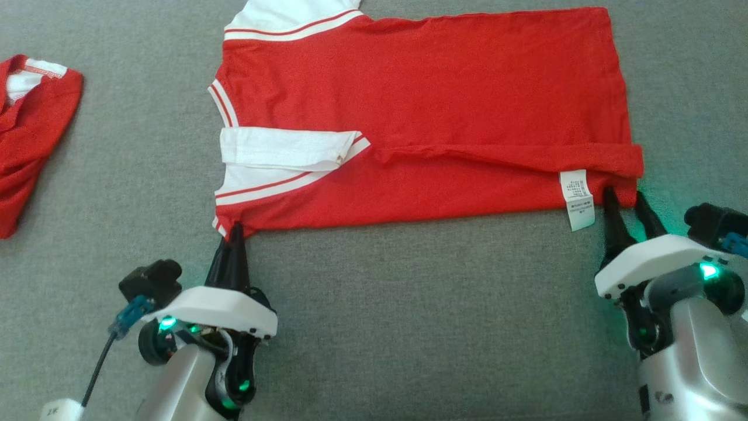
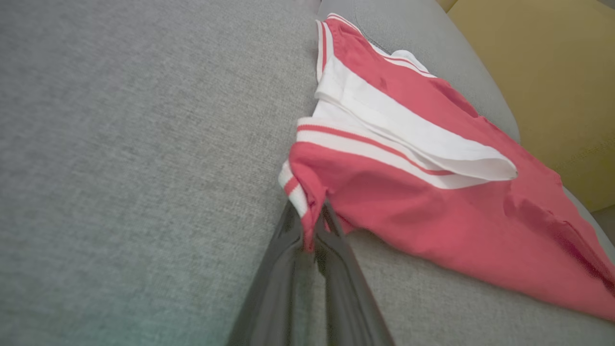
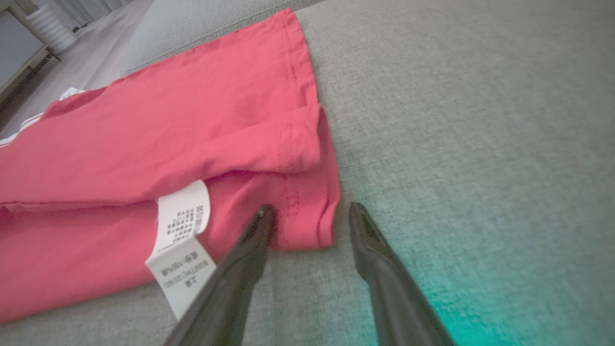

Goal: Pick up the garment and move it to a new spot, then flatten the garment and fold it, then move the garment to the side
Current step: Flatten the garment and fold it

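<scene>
The garment (image 1: 432, 111), a red shirt with white striped sleeves, lies spread on the grey cushion (image 1: 409, 304), its near long edge folded over. My left gripper (image 1: 235, 229) is shut on the garment's near left corner; in the left wrist view the red and white cloth (image 2: 408, 192) is pinched between the fingertips of that gripper (image 2: 312, 216). My right gripper (image 1: 624, 196) stands open at the near right corner. In the right wrist view one finger (image 3: 250, 240) rests on the hem (image 3: 293, 192) and the other lies on the cushion just beside it.
A white care label (image 1: 577, 199) hangs off the garment's near edge, close to my right gripper. A second red garment (image 1: 29, 134) lies crumpled at the far left. A yellow surface (image 2: 552, 72) rises behind the cushion's far edge.
</scene>
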`<state>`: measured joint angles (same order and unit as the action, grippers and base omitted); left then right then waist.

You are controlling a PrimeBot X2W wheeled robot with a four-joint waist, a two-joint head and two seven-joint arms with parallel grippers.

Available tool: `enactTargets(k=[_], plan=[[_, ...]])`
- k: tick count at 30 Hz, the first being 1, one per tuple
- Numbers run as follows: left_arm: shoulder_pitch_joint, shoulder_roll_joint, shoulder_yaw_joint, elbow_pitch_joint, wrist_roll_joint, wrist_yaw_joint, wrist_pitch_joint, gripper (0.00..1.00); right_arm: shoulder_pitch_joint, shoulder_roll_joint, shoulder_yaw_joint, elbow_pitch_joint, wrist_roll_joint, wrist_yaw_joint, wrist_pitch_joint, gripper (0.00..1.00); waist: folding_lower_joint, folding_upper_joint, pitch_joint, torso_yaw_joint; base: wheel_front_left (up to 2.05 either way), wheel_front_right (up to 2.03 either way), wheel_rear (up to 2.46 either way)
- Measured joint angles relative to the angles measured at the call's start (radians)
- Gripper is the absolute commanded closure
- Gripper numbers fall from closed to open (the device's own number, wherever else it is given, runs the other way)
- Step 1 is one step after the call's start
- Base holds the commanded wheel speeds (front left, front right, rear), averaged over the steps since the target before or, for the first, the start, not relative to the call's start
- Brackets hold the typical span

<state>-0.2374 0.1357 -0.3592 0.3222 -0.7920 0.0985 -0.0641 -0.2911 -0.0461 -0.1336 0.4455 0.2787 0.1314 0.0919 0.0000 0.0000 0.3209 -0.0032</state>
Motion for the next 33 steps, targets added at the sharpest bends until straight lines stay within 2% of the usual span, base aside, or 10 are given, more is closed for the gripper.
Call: enactTargets(k=[3, 4, 5, 13, 23, 33], plan=[[0.0, -0.003, -0.001, 0.004, 0.0, -0.008, -0.012, 1.0, -0.026, 0.0, -0.002, 0.036, 0.034, 0.0, 0.001, 0.88, 0.0, 0.0, -0.005, 0.004, 0.0, 0.0, 0.0], [0.0, -0.004, -0.001, 0.005, 0.0, -0.012, -0.018, 1.0, -0.033, 0.0, -0.002, 0.046, 0.034, 0.0, 0.001, 0.96, 0.0, 0.0, -0.008, 0.005, 0.0, 0.0, 0.0], [0.0, -0.005, -0.001, 0.006, 0.0, -0.012, -0.022, 1.0, -0.037, 0.0, -0.003, 0.052, 0.034, 0.0, 0.001, 1.0, 0.0, 0.0, -0.012, 0.005, 0.0, 0.0, 0.0], [0.0, 0.007, -0.005, -0.032, 0.001, -0.019, -0.034, 1.0, -0.053, 0.0, -0.016, 0.035, 0.042, 0.0, 0.042, 1.0, 0.0, 0.0, -0.052, 0.006, 0.0, 0.0, 0.0], [0.008, 0.071, -0.035, -0.24, 0.021, 0.003, 0.049, 1.0, -0.069, 0.001, -0.096, -0.148, 0.012, 0.0, 0.238, 1.0, 0.0, 0.0, -0.143, 0.027, 0.0, 0.0, 0.0], [0.255, 0.105, -0.066, -0.369, 0.017, 0.06, 0.082, 1.0, 0.218, 0.003, -0.1, -0.292, 0.061, 0.0, 0.295, 1.0, -0.0001, 0.0, -0.19, 0.049, 0.0, 0.0, 0.0]])
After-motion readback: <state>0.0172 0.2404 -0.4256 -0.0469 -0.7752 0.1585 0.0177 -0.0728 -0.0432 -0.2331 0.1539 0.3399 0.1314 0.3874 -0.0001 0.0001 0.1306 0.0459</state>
